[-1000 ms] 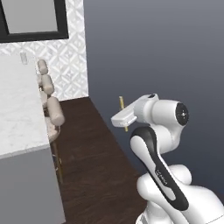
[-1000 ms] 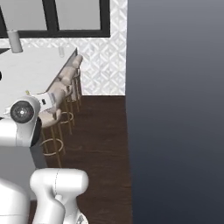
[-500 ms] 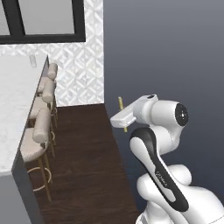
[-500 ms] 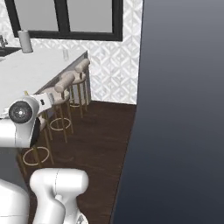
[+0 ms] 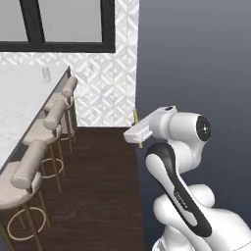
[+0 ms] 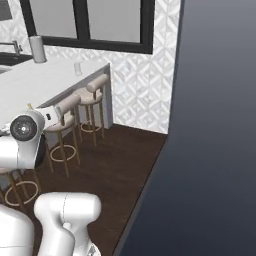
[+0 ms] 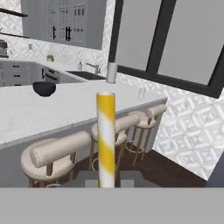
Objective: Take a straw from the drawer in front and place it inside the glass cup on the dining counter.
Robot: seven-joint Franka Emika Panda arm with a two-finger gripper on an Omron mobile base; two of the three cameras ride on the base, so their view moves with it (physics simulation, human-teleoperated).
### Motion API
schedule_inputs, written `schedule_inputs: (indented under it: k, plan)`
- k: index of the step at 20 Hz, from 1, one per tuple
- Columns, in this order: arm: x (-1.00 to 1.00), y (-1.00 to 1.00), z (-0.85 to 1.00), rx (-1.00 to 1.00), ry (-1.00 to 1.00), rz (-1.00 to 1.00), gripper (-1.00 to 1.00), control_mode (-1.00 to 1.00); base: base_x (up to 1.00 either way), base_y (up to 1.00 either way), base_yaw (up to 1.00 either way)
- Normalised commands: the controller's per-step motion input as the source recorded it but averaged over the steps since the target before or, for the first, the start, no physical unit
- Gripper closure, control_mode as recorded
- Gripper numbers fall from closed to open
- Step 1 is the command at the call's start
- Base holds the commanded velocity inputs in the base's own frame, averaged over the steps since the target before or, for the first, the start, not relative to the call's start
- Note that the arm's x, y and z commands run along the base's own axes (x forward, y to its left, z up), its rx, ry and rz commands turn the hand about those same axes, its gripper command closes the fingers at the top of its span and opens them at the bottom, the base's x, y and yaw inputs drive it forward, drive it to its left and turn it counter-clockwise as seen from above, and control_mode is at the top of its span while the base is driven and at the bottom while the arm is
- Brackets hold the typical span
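The worktop (image 5: pixel 24 105), a broad white marble slab, lies at about 9 o'clock in the left base view, with three stools (image 5: pixel 30 164) along its edge. The cup (image 5: pixel 46 73), small and clear, stands near the far corner of the slab; in the hand view it (image 7: pixel 141 92) is at about 1 o'clock, well apart from the jaws. A dark bowl (image 7: pixel 43 88) and a white roll (image 7: pixel 111 72) also stand on the slab, farther away.

The jaws (image 7: pixel 107 179) are clamped on the straw (image 7: pixel 106 139), which has yellow and white stripes. In the hand view its long axis runs straight from 6 to 12 o'clock, free end at the top. In the left base view the straw (image 5: pixel 136 115) shows as a short yellow tip above the hand.

The step in hand seems to be the carry to the cup. I would bring the base nearer to the far corner, keep the grip firm, then put the lower end over the rim and lower slowly, because the cup is light and may tip
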Motion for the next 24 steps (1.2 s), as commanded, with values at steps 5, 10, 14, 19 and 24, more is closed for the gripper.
schedule_inputs:
  k: [5, 10, 14, 19, 24]
  plan:
    - [0.00, 0.00, 0.00, 0.00, 0.00, 0.00, 1.00, 1.00, 1.00, -0.67, 0.36]
    - [0.00, 0.00, 0.00, 0.00, 0.00, 0.00, 1.00, 1.00, 1.00, -0.70, 0.37]
    - [0.00, 0.00, 0.00, 0.00, 0.00, 0.00, 1.00, 1.00, 0.99, -0.72, 0.38]
    - [0.00, 0.00, 0.00, 0.00, 0.00, 0.00, 1.00, 1.00, 0.95, -0.71, 0.38]
    - [0.00, 0.00, 0.00, 0.00, 0.00, 0.00, 1.00, 1.00, 0.91, -0.69, 0.38]
